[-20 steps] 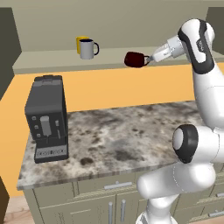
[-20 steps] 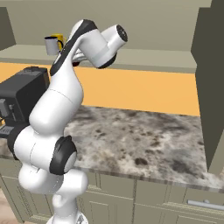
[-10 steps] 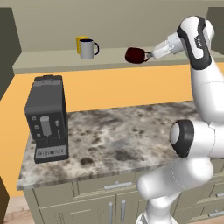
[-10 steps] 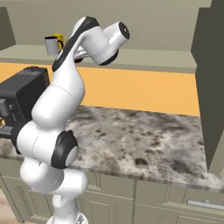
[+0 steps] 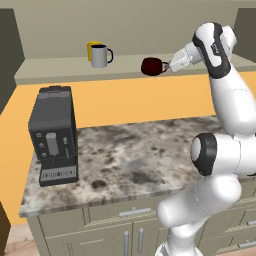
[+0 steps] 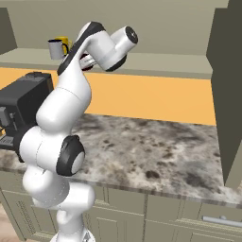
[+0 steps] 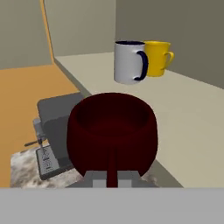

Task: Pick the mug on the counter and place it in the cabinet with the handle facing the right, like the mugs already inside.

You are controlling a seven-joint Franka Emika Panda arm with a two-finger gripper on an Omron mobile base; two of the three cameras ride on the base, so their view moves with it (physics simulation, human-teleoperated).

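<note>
Step in hand: carrying the mug (image 5: 150, 66) in over the cabinet (image 5: 65, 70) ledge, with setting down to follow, as I judge it.
Claw: the claw (image 5: 167, 66) is clamped on the mug's handle (image 7: 112, 164); in the hand view the loop runs down between the two tips.
Mug position: held at the ledge's front edge, right of the grey mug (image 5: 99, 56) and the yellow mug (image 5: 93, 47), well apart from both. Whether its base touches the ledge I cannot tell.
Counter: the counter (image 5: 135, 160) lies far below, with the coffee machine (image 5: 52, 135) on its left end.
Handle direction: it points toward the arm, to the right in the left base view, matching the grey mug's black loop.
Doing it well: push farther in so the whole base sits on the ledge, keep the mug level, hold the wrist angle so the loop stays right.
Risk: letting go this near the edge could tip it off toward the counter.
</note>
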